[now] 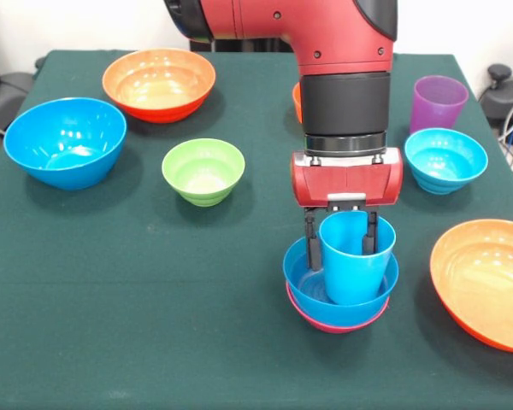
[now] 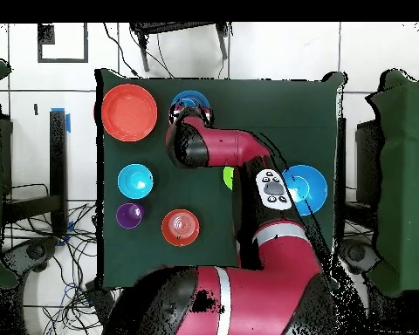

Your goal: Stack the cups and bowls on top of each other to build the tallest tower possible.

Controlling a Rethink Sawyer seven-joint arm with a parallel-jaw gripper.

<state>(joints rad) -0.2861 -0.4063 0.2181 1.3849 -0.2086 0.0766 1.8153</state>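
My gripper point(image 1: 341, 229) hangs over the tower. The tower is a blue bowl point(image 1: 339, 295) nested in a pink bowl point(image 1: 335, 323), with the light blue cup point(image 1: 356, 258) standing slightly tilted inside. The fingers are spread wide: one is outside the cup's left wall and the other is inside the cup, so the gripper looks open. In the overhead view the arm covers most of the tower point(image 2: 188, 106). The purple cup point(image 1: 438, 102) stands at the back right. Loose bowls are green point(image 1: 203, 171), big blue point(image 1: 65, 141), cyan point(image 1: 445, 160) and two big orange ones point(image 1: 159, 83) point(image 1: 487, 282).
A small orange bowl point(image 1: 297, 101) is mostly hidden behind the arm; it shows whole in the overhead view point(image 2: 180, 227). The right-hand orange bowl lies close to the table's right edge. Cables and chairs surround the green table point(image 1: 154, 342).
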